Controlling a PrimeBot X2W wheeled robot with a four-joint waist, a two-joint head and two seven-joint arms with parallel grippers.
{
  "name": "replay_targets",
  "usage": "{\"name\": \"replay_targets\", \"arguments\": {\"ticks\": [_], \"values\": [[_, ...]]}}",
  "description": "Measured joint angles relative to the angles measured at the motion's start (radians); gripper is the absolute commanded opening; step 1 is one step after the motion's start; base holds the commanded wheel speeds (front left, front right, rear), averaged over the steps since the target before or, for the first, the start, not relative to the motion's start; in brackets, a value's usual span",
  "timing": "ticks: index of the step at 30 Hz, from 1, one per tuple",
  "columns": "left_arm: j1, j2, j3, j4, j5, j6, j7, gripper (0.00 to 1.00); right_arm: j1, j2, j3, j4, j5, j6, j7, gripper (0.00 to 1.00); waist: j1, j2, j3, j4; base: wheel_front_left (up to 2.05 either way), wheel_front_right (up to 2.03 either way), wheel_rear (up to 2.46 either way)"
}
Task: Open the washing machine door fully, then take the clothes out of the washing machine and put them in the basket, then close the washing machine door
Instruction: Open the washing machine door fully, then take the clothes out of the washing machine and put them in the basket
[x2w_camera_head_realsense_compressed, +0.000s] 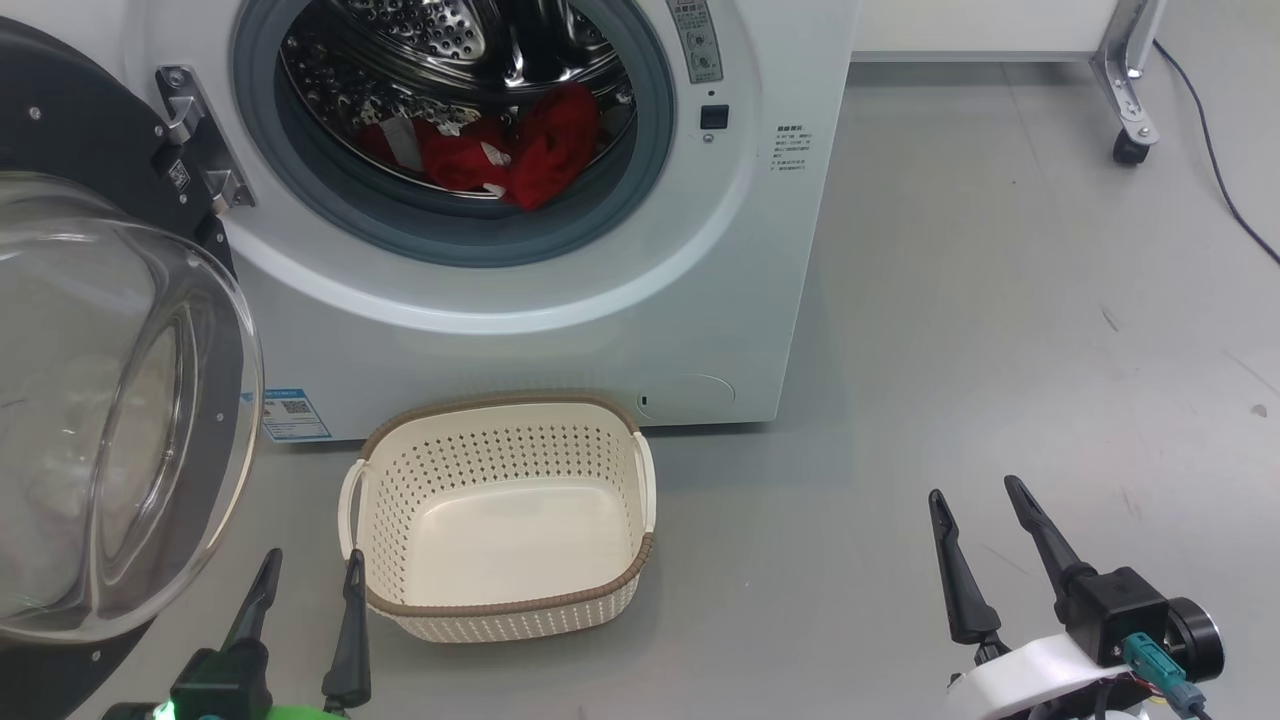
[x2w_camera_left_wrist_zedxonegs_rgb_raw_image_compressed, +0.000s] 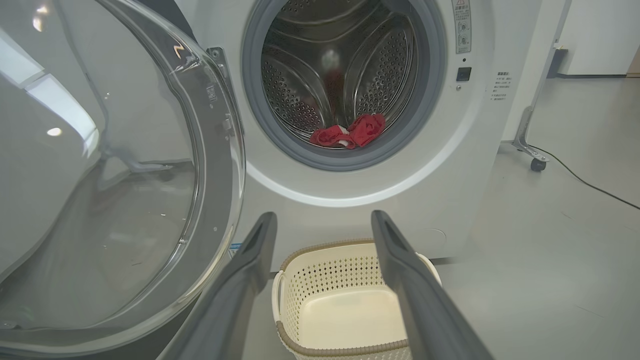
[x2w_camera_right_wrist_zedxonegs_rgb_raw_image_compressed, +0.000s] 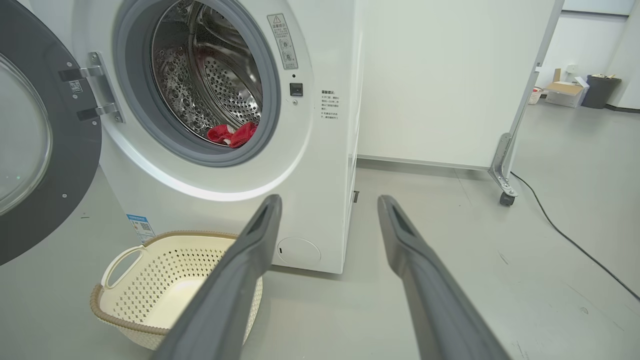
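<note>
head view, going left to right for you: the washing machine door (x2w_camera_head_realsense_compressed: 60, 110) is swung wide open at the far left. its glass bowl (x2w_camera_head_realsense_compressed: 90, 400) bulges toward the camera and it hangs off the metal hinge (x2w_camera_head_realsense_compressed: 195, 140) beside the opening. there's a small blue sticker (x2w_camera_head_realsense_compressed: 295, 413) at the machine's lower left corner, just past the door's edge.

below that, at the bottom of the picture, is your left tool (x2w_camera_head_realsense_compressed: 312, 560). both dark fingers point up, spread wide, with nothing between them. it's just beside the left handle of the basket (x2w_camera_head_realsense_compressed: 500, 455), and i can't tell if it's touching.

the basket sits upright and empty on the floor (x2w_camera_head_realsense_compressed: 950, 330), right in front of the washing machine (x2w_camera_head_realsense_compressed: 520, 340). above it the drum (x2w_camera_head_realsense_compressed: 450, 30) is open. the clothes (x2w_camera_head_realsense_compressed: 520, 150) lie in a red heap at the drum's bottom front, a bit right of centre, white labels showing, close behind the grey rubber ring (x2w_camera_head_realsense_compressed: 450, 225).

further right, your right tool (x2w_camera_head_realsense_compressed: 974, 490) hangs over bare floor, well apart from the basket and the machine. its fingers are also spread wide and holding nothing. up in the top right there's a wheeled metal leg (x2w_camera_head_realsense_compressed: 1128, 120) and a black cable (x2w_camera_head_realsense_compressed: 1215, 160) trailing across the floor.
</note>
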Motion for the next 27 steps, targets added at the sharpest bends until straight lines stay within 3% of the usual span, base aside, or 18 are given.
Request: {"name": "replay_targets", "arguments": {"ticks": [27], "values": [[0.0, -0.001, -0.011, -0.015, 0.026, 0.005, 0.0, 1.0, 0.002, 0.0, 0.007, -0.005, 0.013, -0.01, 0.0, 1.0, 0.0, 0.0, -0.002, 0.009, 0.25, -0.26, 0.0]]}}
